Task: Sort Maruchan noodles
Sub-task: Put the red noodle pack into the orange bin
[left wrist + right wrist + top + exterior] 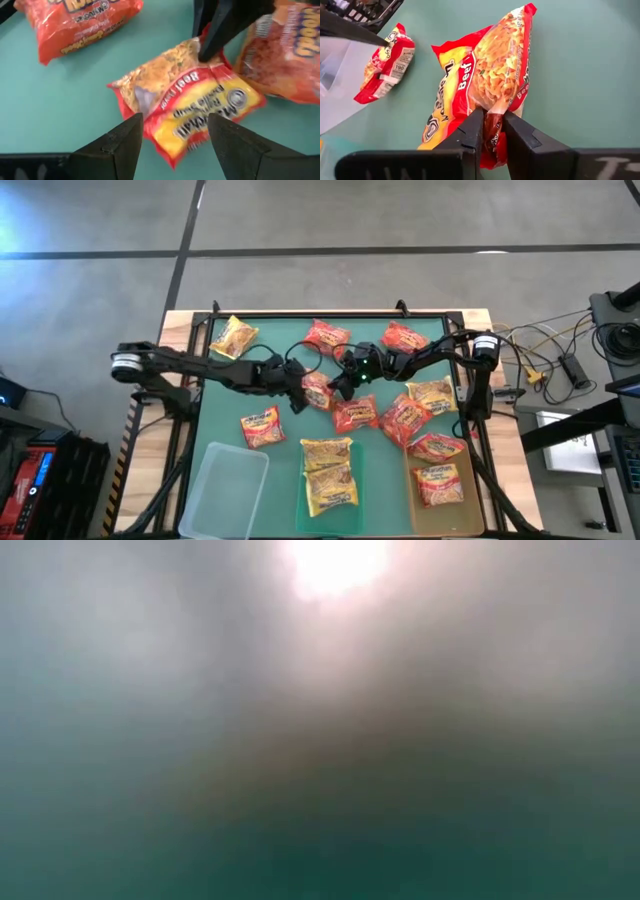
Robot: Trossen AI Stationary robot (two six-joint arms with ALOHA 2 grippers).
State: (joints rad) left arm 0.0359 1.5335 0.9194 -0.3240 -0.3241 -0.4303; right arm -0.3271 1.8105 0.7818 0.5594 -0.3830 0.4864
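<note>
A red and yellow Beef noodle packet [318,392] [185,110] [490,75] lies mid-mat between my two grippers. My right gripper [492,132] [338,383] comes from the right and is shut on it. My left gripper [175,140] [300,395] comes from the left and is open. Its fingers stand on either side of the packet's opposite end, and I see no touch. Other red and yellow packets lie loose around, such as one red packet [327,336] and a yellow one [233,337]. The low view shows only blur. My right gripper pinches the Beef packet by the crimped edge at one end [493,120] between its two fingers [212,40], slanting down from the right. The packet stretches away from the fingers toward my left gripper. Whether its far end rests on the mat, I cannot tell.
Three trays line the near edge: a clear one [230,480], a green one [300,500] holding yellow packets, and an amber one [412,500] holding red packets. Loose packets crowd the mat to the right [405,420] and the far side. A black frame rims the mat [300,313].
</note>
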